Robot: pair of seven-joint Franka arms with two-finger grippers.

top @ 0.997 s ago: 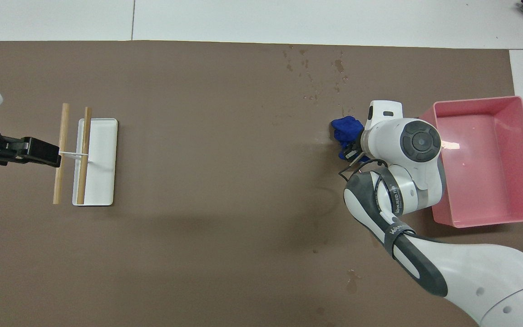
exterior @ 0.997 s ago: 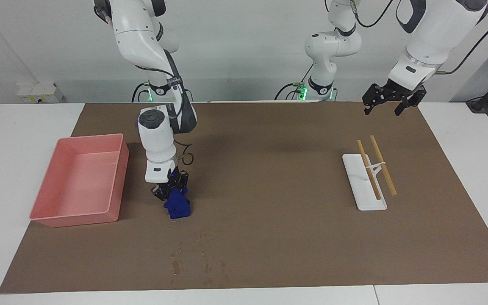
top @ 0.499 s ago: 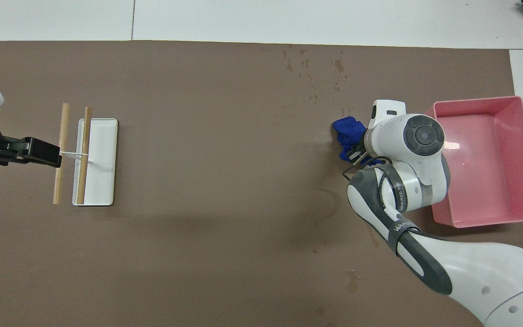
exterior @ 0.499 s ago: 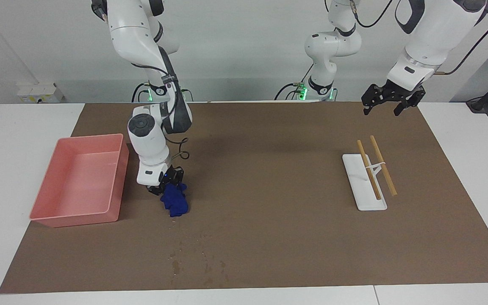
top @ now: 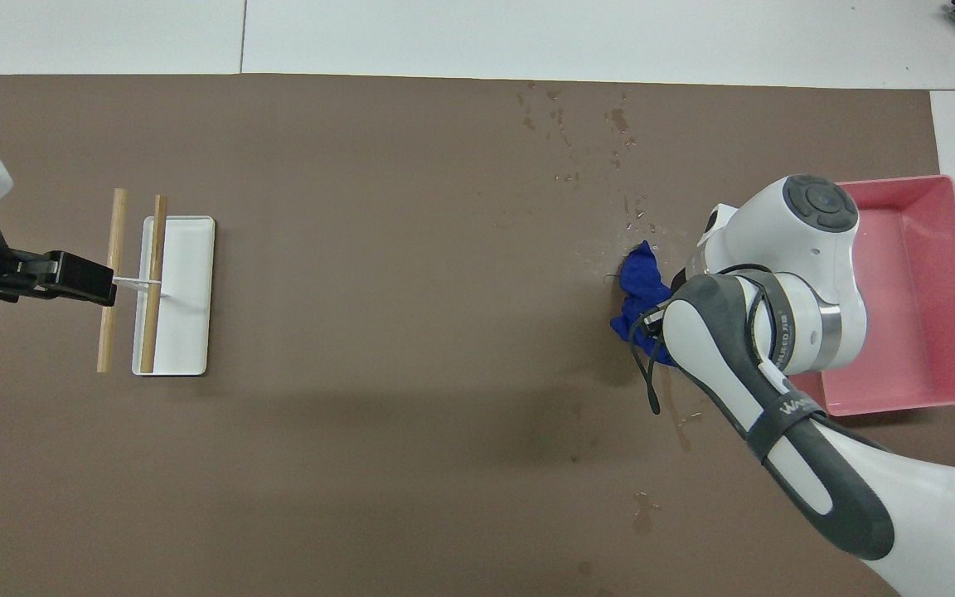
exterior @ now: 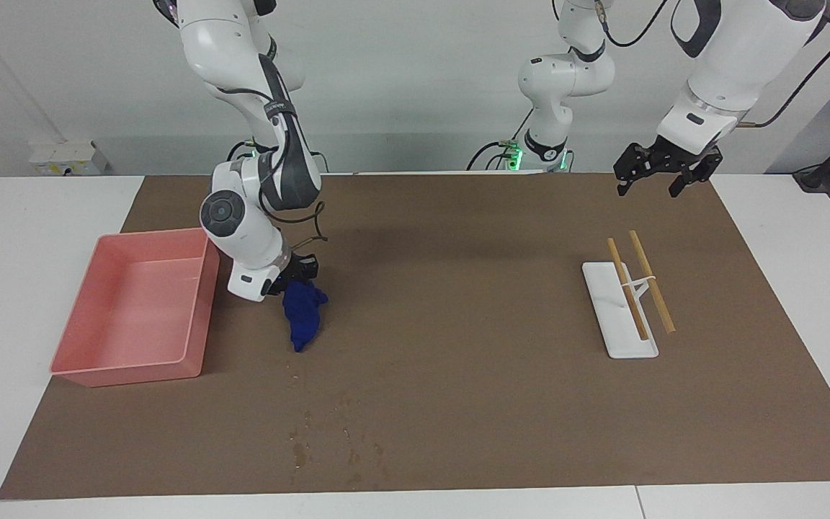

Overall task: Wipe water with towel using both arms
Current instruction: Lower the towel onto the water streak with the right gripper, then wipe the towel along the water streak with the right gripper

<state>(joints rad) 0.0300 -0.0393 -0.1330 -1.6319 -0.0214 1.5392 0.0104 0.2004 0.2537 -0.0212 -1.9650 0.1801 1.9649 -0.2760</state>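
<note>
Blue towel is hanging lengthwise, apparently tip-down, from the right gripper clamping its top beside the pink tray; left gripper is waiting, fingers spread.

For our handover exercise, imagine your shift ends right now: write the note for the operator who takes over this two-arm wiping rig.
Right end effector: shut on the blue towel, which hangs from it beside the pink bin, its tip low over the brown mat.
Left end effector: open, empty, waiting in the air over the mat, at the left arm's end, near the white tray with two wooden sticks.
Done: towel gripped.
Left: water specks, farther from the robots than the towel, are unwiped; a few more drops lie nearer the robots.
</note>
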